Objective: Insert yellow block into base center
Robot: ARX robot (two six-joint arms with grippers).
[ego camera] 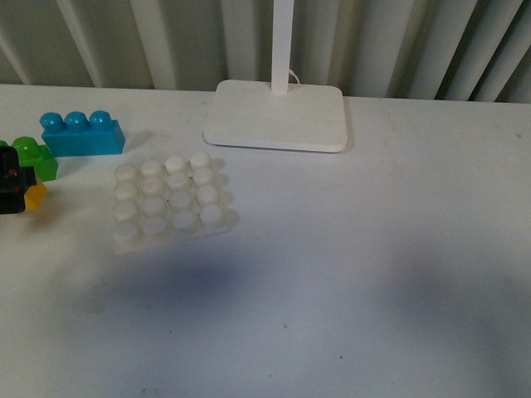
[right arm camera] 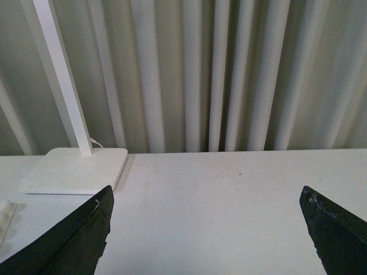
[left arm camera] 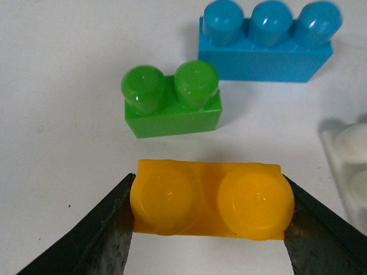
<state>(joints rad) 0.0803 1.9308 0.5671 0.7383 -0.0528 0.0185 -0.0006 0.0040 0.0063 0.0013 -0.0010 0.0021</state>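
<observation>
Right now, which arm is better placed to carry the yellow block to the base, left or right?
Left. The left gripper is shut on the yellow block, near the green brick and left of the base. The right gripper is open, holds nothing, and looks toward the backdrop.

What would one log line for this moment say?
left end effector: shut on yellow block | right end effector: open, empty | base: no brick on it | stage: grasp
</observation>
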